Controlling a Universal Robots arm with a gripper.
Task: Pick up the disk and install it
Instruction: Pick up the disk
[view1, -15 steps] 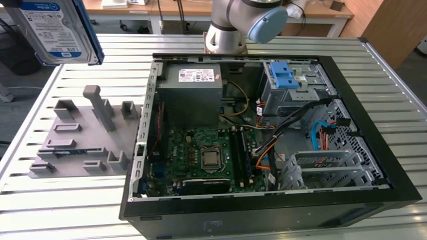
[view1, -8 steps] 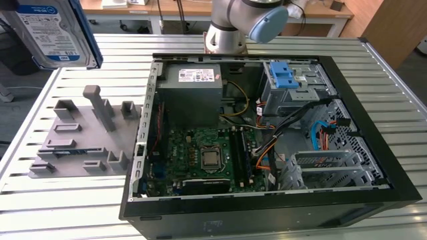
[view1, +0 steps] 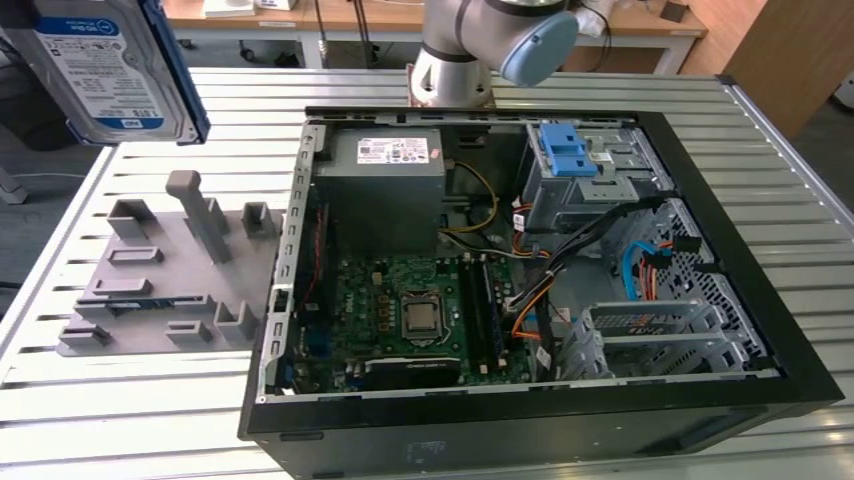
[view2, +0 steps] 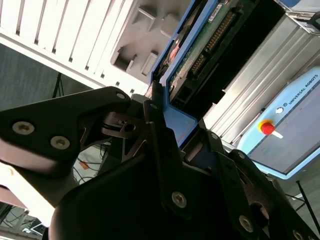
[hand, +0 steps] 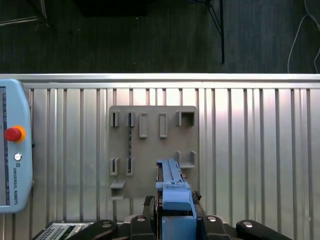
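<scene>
The disk (view1: 107, 70), a silver-grey drive with a white-and-blue label in a blue bracket, hangs upright high over the table at the exterior view's far left, above the grey holder plate (view1: 160, 285). In the first wrist view the disk (hand: 172, 182) is seen edge-on over that plate (hand: 150, 150), and my gripper (hand: 172, 201) is shut on its blue end. In the second wrist view the black fingers (view2: 156, 120) clamp the blue bracket (view2: 182, 122), with the disk's green circuit board (view2: 210, 35) beyond.
An open computer case (view1: 747, 330) lies on the slatted metal table (view1: 120, 420), with a grey power-supply box (view1: 387, 190), a motherboard (view1: 414, 310) and a metal cage with blue clips (view1: 567, 155). A teach pendant (hand: 12, 150) rests beside the plate.
</scene>
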